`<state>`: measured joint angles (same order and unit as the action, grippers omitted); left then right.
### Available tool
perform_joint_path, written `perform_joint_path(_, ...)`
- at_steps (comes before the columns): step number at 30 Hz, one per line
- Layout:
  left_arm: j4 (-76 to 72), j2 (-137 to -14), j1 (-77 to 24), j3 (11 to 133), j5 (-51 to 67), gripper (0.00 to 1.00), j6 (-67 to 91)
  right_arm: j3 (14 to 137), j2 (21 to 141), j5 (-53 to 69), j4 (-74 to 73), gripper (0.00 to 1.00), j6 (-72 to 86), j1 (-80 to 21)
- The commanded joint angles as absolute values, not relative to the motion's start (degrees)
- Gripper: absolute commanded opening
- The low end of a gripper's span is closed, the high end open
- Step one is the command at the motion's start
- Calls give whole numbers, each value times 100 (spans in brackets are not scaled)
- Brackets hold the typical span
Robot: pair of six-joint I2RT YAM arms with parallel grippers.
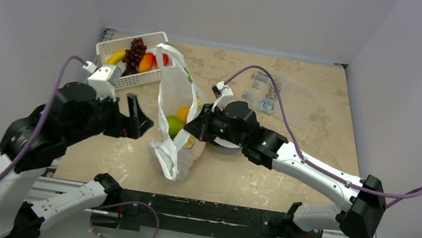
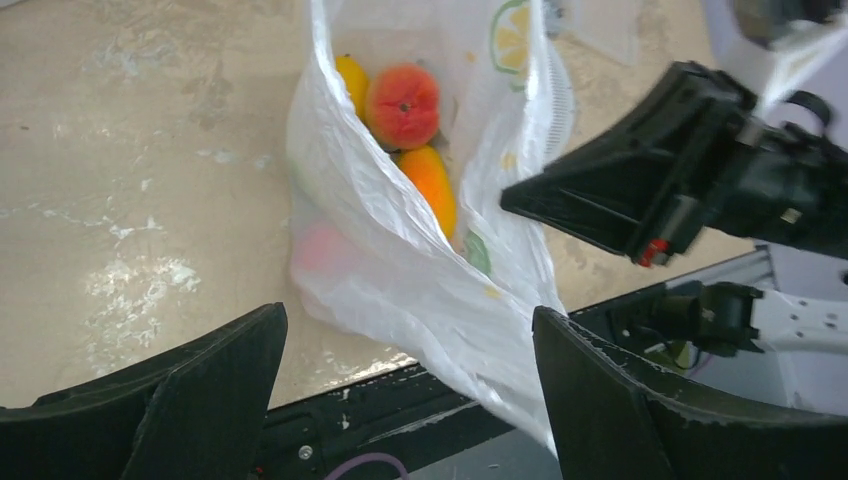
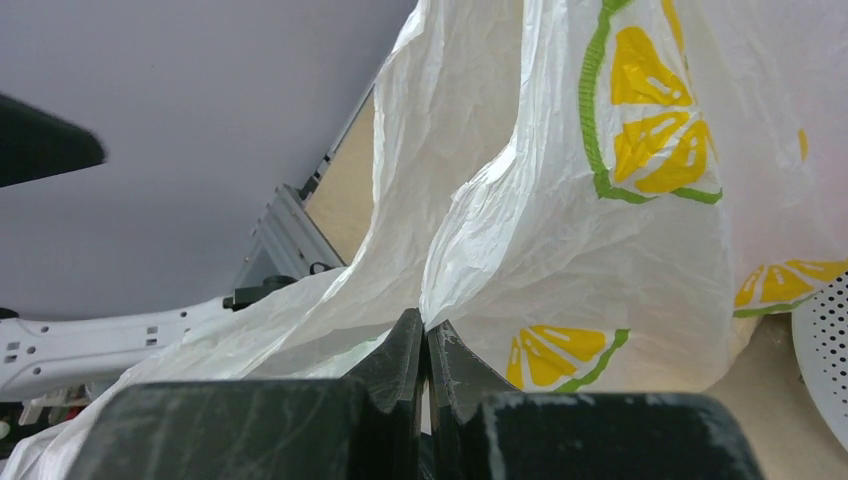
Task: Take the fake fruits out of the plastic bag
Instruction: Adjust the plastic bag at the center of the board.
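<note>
At lower centre of the right wrist view, the right jaws are pressed together on a fold of the plastic bag [image 3: 560, 230], a pinch the overhead view hides. Left jaws hang spread and empty just beside it. Mid-frame on the counter [image 1: 320, 129], the crinkly, lemon-printed bag stands open with fake fruits [image 2: 402, 105] inside. A white basket [image 1: 135, 80] sits upper left.

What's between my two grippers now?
The plastic bag, fruits inside, lies between the open left gripper and the right gripper, shut on its edge; the top view shows it.

Fruits [image 1: 175, 125] sit in the bag [image 1: 170, 81], basket [image 1: 105, 46] behind it, perhaps touching.
</note>
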<state>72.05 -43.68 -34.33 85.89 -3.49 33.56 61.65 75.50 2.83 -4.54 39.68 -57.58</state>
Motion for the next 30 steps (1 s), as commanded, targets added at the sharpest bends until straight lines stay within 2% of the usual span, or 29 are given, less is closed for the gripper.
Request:
perform_joint_path(1, 6538, -5132, -3424, 8050, -940, 95, 3398, 6161, 7390, 433, -30, 0, 3788, -5755)
perform_joint_path(7, 5477, -5843, -3329, 7200, -715, 100, 3873, 5988, 7199, 398, -31, 0, 3675, -5757)
perform_joint_path(9, 5147, -6104, -3319, 6976, -407, 100, 3832, 5926, 7154, 388, 71, 0, 3662, -5757)
perform_joint_path(10, 5062, -6229, -3309, 6913, -366, 96, 3749, 5904, 7140, 379, 115, 0, 3646, -5755)
perform_joint_path(11, 5134, -6361, -3257, 6917, -378, 90, 3641, 5873, 7118, 396, 134, 0, 3633, -5757)
perform_joint_path(12, 5293, -6470, -3168, 6978, -461, 78, 3523, 5857, 7100, 463, 151, 0, 3643, -5757)
perform_joint_path(14, 5482, -6463, -2788, 7038, -598, 62, 3454, 5862, 7036, 387, 23, 0, 3578, -5748)
perform_joint_path(16, 5233, -6141, -2192, 6824, -191, 45, 3354, 5820, 6954, 334, -252, 0, 3351, -5748)
perform_joint_path(17, 5048, -5951, -1895, 6719, 131, 34, 3274, 5771, 6872, 320, -380, 0, 3231, -5748)
perform_joint_path(19, 4912, -5641, -1449, 6554, 421, 2, 3134, 5496, 6636, 374, -479, 0, 2997, -5744)
perform_joint_path(23, 5080, -5443, -972, 6408, 419, 0, 2736, 4662, 6063, 629, -292, 0, 2624, -5757)
perform_joint_path(27, 5151, -5307, -844, 6234, 500, 0, 2500, 3956, 5918, 722, -37, 0, 2913, -5757)
perform_joint_path(30, 5301, -5153, -848, 6178, 1050, 0, 2510, 4006, 6075, 868, 306, 0, 3046, -5757)
